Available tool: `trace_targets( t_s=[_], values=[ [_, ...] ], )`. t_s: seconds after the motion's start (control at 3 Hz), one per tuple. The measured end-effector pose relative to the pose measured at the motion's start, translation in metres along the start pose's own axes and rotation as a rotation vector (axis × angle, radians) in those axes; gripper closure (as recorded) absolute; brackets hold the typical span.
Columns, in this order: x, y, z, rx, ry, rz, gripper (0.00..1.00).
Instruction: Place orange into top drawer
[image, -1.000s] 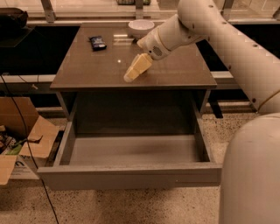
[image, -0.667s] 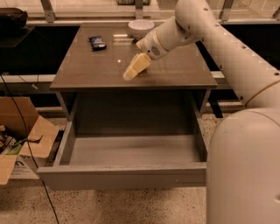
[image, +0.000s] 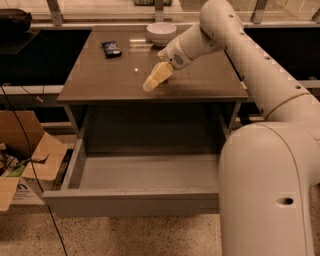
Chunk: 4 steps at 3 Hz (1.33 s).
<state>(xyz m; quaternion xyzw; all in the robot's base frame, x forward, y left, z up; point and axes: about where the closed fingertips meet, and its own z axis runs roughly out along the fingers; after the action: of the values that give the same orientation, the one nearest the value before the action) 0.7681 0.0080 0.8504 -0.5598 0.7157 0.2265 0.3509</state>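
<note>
The top drawer (image: 145, 172) is pulled open below the brown-topped cabinet, and its grey floor is bare. The orange is not in view anywhere on the cabinet top or in the drawer. My gripper (image: 154, 80) hangs tilted down and to the left, just above the front middle of the cabinet top (image: 105, 75). It is well above and behind the open drawer. Nothing shows in it.
A white bowl (image: 161, 32) stands at the back of the cabinet top, behind the gripper. A dark packet (image: 111, 48) lies at the back left. An open cardboard box (image: 25, 155) sits on the floor to the left of the drawer. My arm's large near link (image: 270, 190) fills the right foreground.
The gripper has stayed in about the same spot over the cabinet top. The near part of my arm has shifted left in the view.
</note>
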Motion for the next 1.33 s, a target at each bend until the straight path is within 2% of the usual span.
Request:
trace_targets(
  t_s=[0.33,0.67,1.33],
  values=[
    [0.0186,-0.0114,0.0006,0.001,0.031,0.038,0.03],
    [0.028,-0.0167,-0.0019,0.006,0.061,0.048,0.25],
    [0.0224,-0.01,-0.0086,0.026,0.1,-0.002,0.72]
  ],
)
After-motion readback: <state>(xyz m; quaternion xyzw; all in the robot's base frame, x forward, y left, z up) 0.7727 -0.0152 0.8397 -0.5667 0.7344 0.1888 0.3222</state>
